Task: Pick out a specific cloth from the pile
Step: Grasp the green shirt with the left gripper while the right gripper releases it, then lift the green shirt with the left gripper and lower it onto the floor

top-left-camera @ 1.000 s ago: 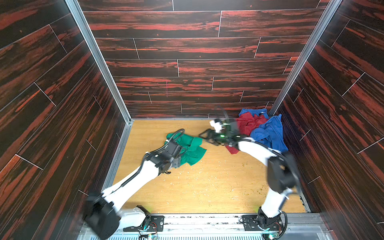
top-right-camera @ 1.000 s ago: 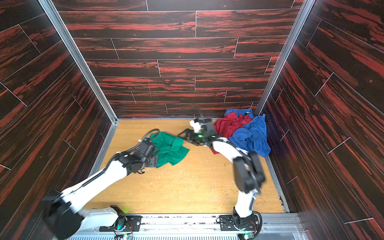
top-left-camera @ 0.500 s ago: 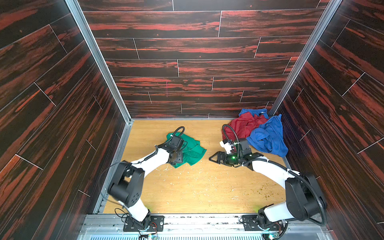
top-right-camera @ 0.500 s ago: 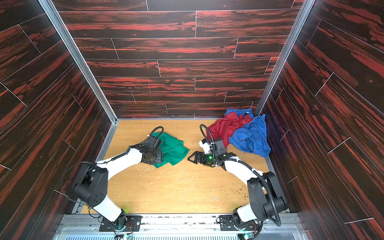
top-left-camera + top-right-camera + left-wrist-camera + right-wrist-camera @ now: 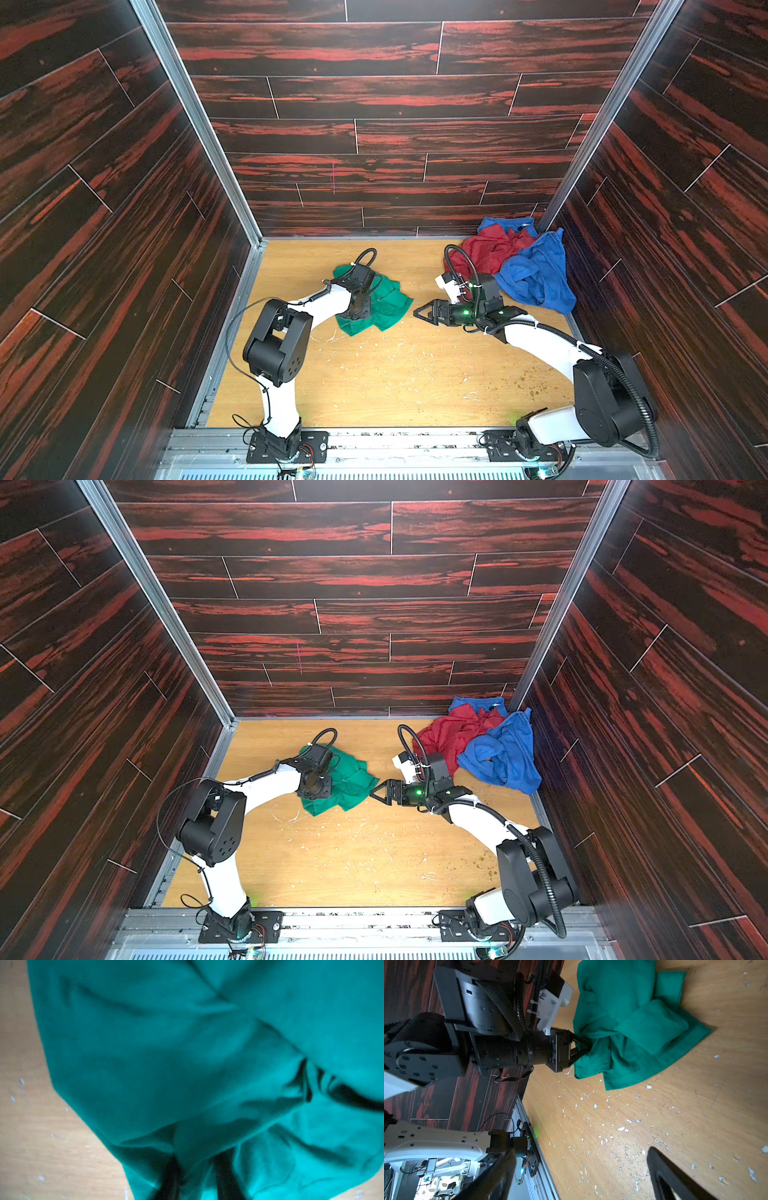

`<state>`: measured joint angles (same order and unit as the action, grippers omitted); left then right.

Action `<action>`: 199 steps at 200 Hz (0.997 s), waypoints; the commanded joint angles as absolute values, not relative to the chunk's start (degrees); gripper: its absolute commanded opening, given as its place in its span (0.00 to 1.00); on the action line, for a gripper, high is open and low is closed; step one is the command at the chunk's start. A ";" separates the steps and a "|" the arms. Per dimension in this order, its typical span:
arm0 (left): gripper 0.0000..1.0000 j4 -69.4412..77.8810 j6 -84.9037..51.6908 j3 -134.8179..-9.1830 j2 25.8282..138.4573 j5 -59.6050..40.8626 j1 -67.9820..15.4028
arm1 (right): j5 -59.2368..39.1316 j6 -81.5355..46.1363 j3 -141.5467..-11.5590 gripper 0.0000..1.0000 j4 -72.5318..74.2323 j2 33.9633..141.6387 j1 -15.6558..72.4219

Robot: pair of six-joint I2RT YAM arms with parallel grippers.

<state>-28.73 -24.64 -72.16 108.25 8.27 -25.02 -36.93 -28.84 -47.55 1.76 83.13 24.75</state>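
1. The green cloth (image 5: 388,301) lies by itself on the wooden table (image 5: 395,374), left of centre and well apart from the pile (image 5: 515,266) in the far right corner.
2. The pile holds a red cloth (image 5: 484,253) and a blue cloth (image 5: 536,276). I see no green in it, so I judge the sorting itself done.
3. The left gripper (image 5: 584,1044) is clamped onto a bunched fold at the green cloth's edge. The fabric puckers toward the jaws, which tells me the grip has real fabric in it.
4. The left wrist view is nearly all green, with dark fingers (image 5: 172,1178) sunk into the folds. The bite looks deep rather than a snag on the hem.
5. The right gripper (image 5: 424,313) is spread wide and empty, low over the table between the green cloth and the pile, pointing at the green cloth. My guess is that it is parked there to stay out of the way.
6. My next call is to lift slowly. A soft fold can slip from the jaws.
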 commanded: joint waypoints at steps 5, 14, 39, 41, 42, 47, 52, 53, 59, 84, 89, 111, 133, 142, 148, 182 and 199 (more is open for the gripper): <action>0.00 -30.83 -23.67 -73.76 103.12 9.06 -24.70 | -37.90 -27.82 -49.91 0.99 2.02 83.42 25.05; 0.00 -31.96 -22.76 -74.95 100.88 9.01 -24.69 | -37.75 -27.71 -50.08 0.99 2.02 83.54 25.07; 0.00 -39.76 -19.33 -82.21 95.30 10.87 -24.70 | -37.46 -27.38 -50.69 0.99 1.79 84.41 25.05; 0.00 -40.13 -18.81 -82.93 94.99 11.24 -24.74 | -37.38 -27.41 -50.71 0.99 1.85 84.45 25.05; 0.00 -40.28 -18.59 -83.30 94.83 11.47 -24.72 | -37.41 -27.42 -50.71 0.99 1.94 84.46 25.05; 0.00 -41.37 -17.73 -85.09 93.99 12.28 -24.70 | -37.43 -27.63 -50.65 0.99 2.25 84.55 25.07; 0.00 -42.27 -16.83 -86.71 93.14 12.86 -24.70 | -37.44 -27.76 -50.69 0.99 2.58 84.63 25.07; 0.00 -42.36 -16.63 -87.08 93.02 13.02 -24.70 | -37.44 -27.81 -50.70 0.99 2.65 84.59 25.06; 0.00 -42.49 -15.54 -88.92 91.92 14.31 -24.69 | -37.36 -27.98 -50.68 0.99 3.06 84.55 25.05; 0.00 -44.64 -10.74 -100.74 89.27 16.94 -24.61 | -36.61 -28.08 -51.32 0.99 3.50 84.12 25.05; 0.00 -45.60 -9.65 -104.07 89.58 17.72 -24.61 | -36.56 -27.97 -51.55 0.99 3.44 84.03 25.10; 0.00 -50.54 -5.88 -121.35 92.78 20.80 -24.52 | -36.67 -27.35 -52.41 0.99 3.08 83.76 25.08; 0.00 -51.60 -2.98 -135.42 95.70 22.46 -24.59 | -36.98 -26.59 -52.67 0.99 2.29 83.43 25.05; 0.00 -51.26 -1.85 -140.34 96.75 23.13 -24.48 | -36.83 -26.25 -52.52 0.99 1.91 83.09 25.05; 0.00 -50.72 -1.21 -143.05 97.27 23.68 -24.52 | -36.62 -26.11 -52.32 0.99 1.72 82.81 25.04; 0.00 -44.14 2.10 -145.29 95.37 25.74 -24.52 | -36.04 -25.58 -50.72 0.99 1.52 81.41 24.96; 0.00 -44.22 2.89 -144.29 95.19 26.01 -24.52 | -36.13 -25.65 -50.40 0.99 1.51 81.47 24.98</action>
